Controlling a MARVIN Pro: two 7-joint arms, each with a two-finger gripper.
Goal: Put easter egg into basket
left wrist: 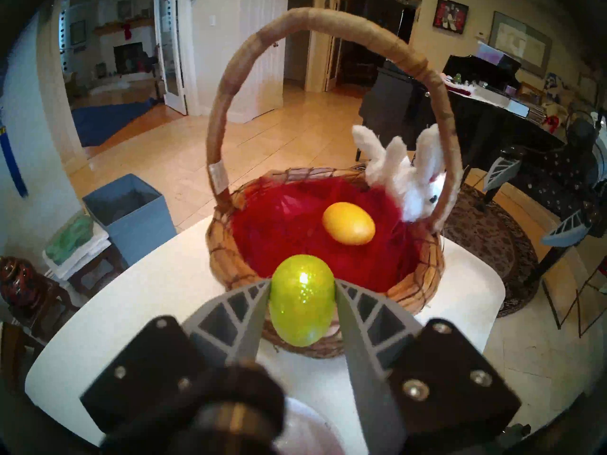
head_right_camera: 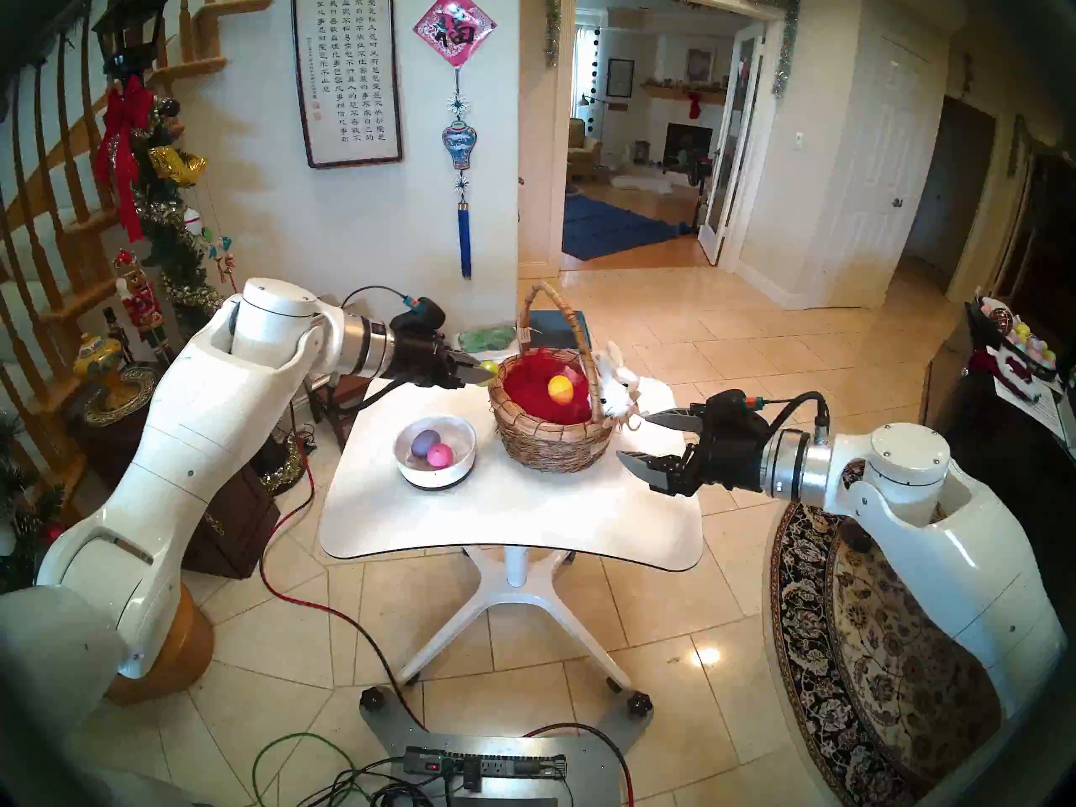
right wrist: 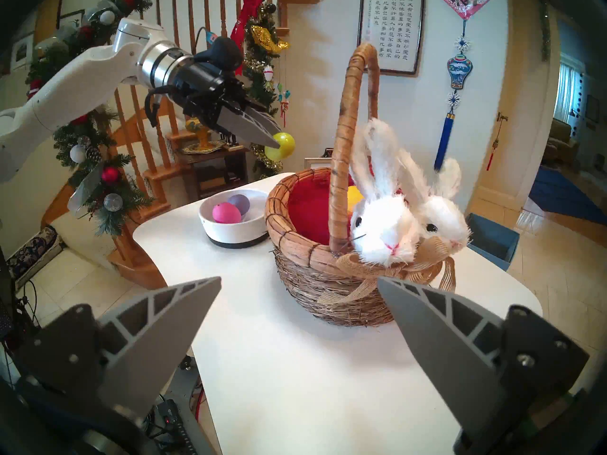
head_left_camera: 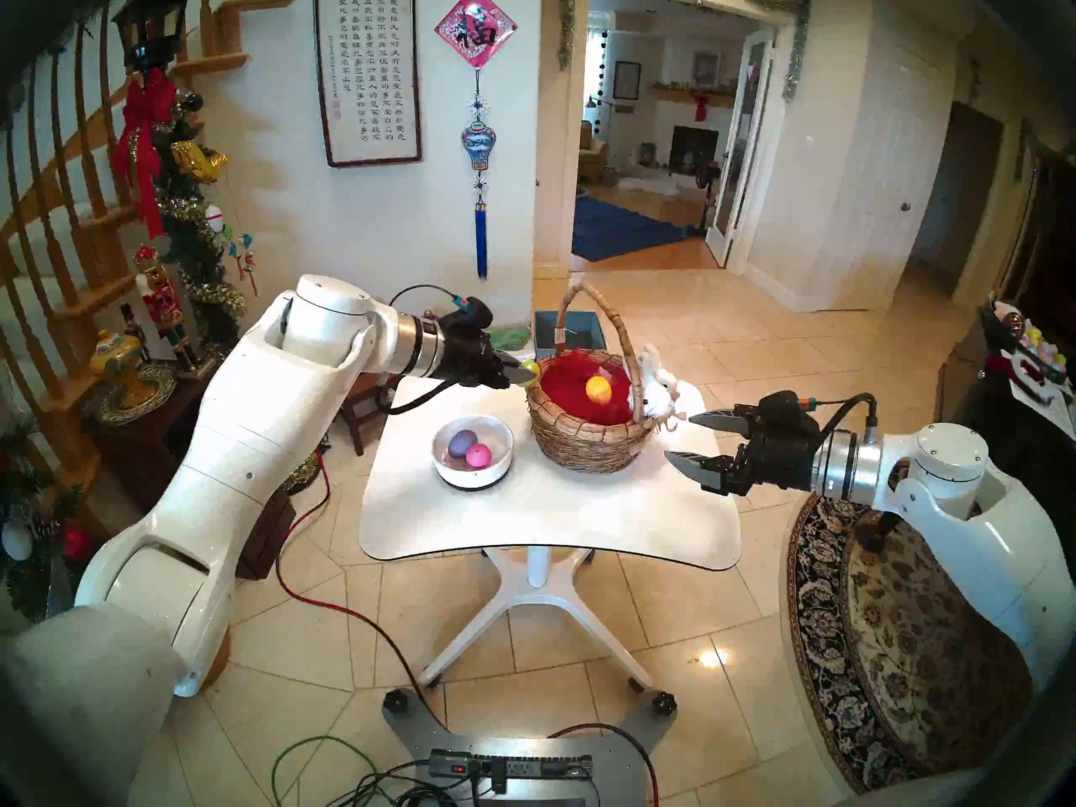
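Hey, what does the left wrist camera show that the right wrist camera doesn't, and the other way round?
Only the left wrist view shows the whole yellow egg lying on the red lining, and both fingers closed on the green egg.

Only the right wrist view shows the white bowl with the pink egg and purple egg.

Both show the basket, its plush bunnies, the table and both grippers.

bowl (head_left_camera: pixel 473 450) left of basket (head_left_camera: pixel 588 439) on table (head_left_camera: pixel 541 526) | one egg (head_left_camera: pixel 598 390) in basket (two in bowl)
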